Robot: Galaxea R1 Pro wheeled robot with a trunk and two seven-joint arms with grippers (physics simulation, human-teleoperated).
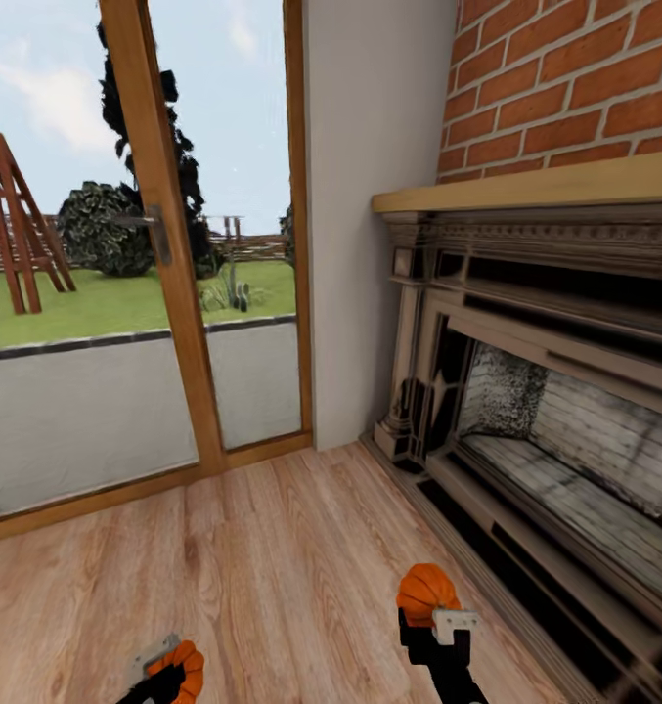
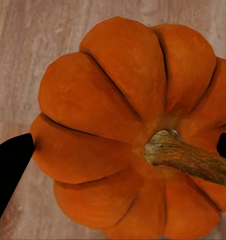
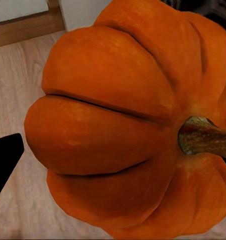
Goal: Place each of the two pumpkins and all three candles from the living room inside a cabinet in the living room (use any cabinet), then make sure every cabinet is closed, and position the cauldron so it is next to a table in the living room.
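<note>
I can read no text, label, brand, number or sign anywhere here. Every surface I see is unmarked.

Black right hand (image 1: 430,614) at the end of a black arm, with a pale grey boxy bracket on the wrist carrying two small dark screw spots. Black left hand (image 1: 171,675) too, with a similar light grey plate beside it. Flat, matte black fingers (image 2: 9,172) with blunt, angled tips in the wrist views; no markings visible.
</note>
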